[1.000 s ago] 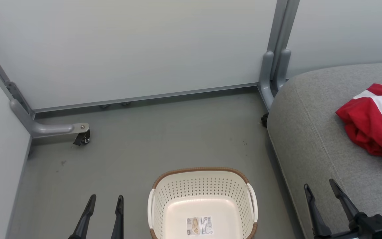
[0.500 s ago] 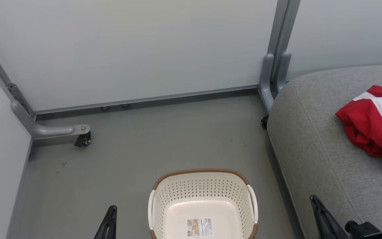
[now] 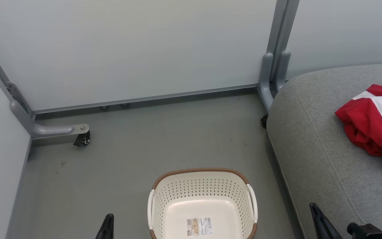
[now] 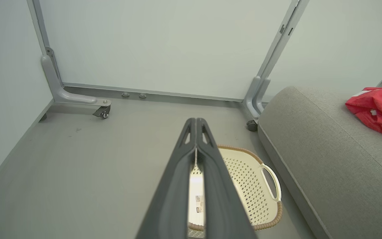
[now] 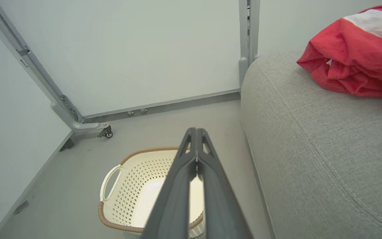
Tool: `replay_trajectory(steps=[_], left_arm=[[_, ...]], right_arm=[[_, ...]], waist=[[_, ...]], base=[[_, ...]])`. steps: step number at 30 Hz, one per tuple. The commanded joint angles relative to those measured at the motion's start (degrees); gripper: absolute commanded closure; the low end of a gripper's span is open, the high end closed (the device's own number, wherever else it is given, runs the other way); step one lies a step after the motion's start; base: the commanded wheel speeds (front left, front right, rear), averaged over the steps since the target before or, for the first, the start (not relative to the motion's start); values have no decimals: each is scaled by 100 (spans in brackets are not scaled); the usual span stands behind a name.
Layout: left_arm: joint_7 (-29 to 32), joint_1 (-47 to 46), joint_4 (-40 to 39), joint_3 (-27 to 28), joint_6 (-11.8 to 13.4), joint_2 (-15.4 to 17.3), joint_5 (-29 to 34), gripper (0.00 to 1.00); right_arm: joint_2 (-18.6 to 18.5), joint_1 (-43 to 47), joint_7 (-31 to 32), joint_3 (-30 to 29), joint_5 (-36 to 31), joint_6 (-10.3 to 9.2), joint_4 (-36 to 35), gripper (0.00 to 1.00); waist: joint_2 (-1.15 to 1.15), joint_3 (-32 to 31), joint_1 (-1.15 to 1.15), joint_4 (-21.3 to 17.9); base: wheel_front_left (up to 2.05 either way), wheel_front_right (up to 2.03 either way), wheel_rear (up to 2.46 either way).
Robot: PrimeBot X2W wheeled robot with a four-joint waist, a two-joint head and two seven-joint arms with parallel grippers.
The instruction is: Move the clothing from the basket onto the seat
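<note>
Clothing [image 3: 366, 129] heaped on seat [image 3: 317, 149]; basket [image 3: 197, 172] on floor beside seat; left gripper [image 4: 196, 121], right gripper [image 5: 196, 130]: fingers pressed together

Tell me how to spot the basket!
Find the big grey seat on the right. On the floor just left of it stands the basket. It alone is cream, with holey sides, a brown rim and a paper label inside.

Lab bay: castered partition panels [image 3: 128, 49]
</note>
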Motion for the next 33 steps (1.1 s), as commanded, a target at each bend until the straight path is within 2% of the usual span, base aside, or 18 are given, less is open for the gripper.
replay_trajectory(steps=[1, 18, 33], left_arm=[[43, -217, -50, 48, 2, 38, -289, 100], [394, -660, 127, 242, -4, 85, -1989, 100], [669, -977, 240, 412, -6, 96, -3197, 100]], right_arm=[[-50, -169, 51, -17, 303, -1, -53, 100], [-130, -577, 400, -81, 2077, -2, 134, 100], [-169, -875, 678, -153, 3346, -2, 274, 100]], waist=[[1, 5, 0, -4], [4, 54, 0, -42], [6, 97, 0, -76]], base=[[0, 0, 0], [0, 0, 0], [0, 0, 0]])
